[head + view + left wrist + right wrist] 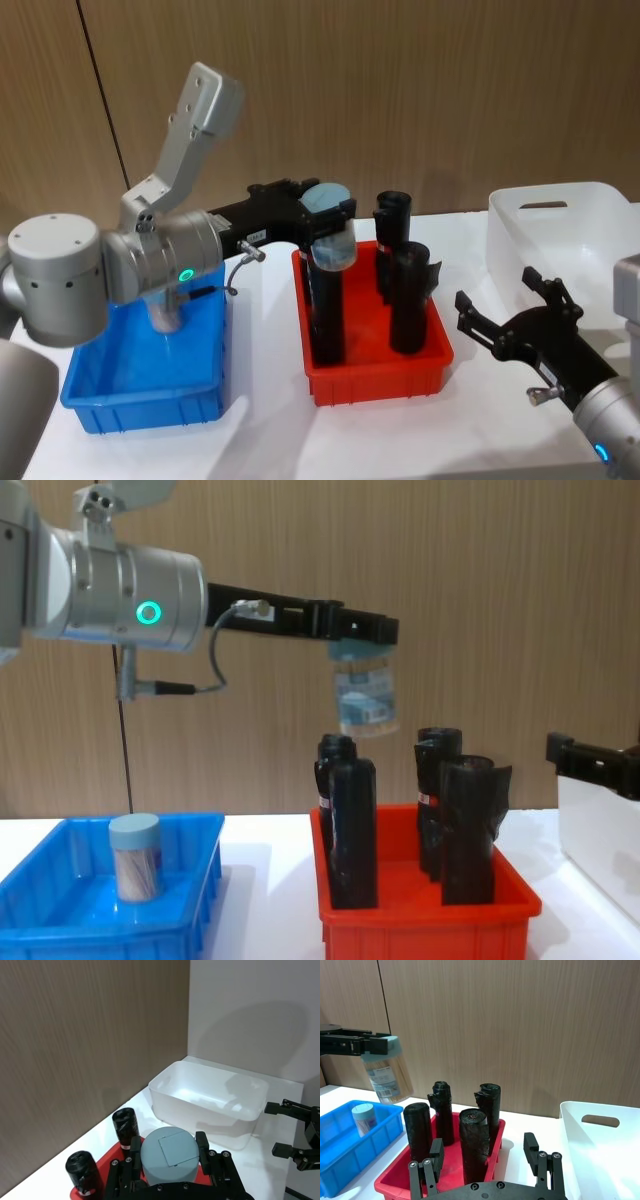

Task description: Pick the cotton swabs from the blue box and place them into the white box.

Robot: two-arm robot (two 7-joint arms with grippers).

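My left gripper [362, 632] clamps one cotton swabs jar [366, 695] above red bin [430, 935]; second jar [135, 855] stands in blue box [60, 930]. Right gripper [505, 308] wide, beside white box [505, 235].

The left arm [165, 255] is reaching forward and across toward the middle, with its silver upper link angling up behind the wrist. The black left gripper [362, 630] is stretching out level and held high. Its fingers [202, 1144] are clamping the lid end of a cotton swab jar [365, 695], which is hanging slightly tilted beneath them. The right arm [612, 415] is sitting low on the right side, and its right gripper [498, 292] is pointing forward and leftward with the fingers [530, 1143] spread wide apart.
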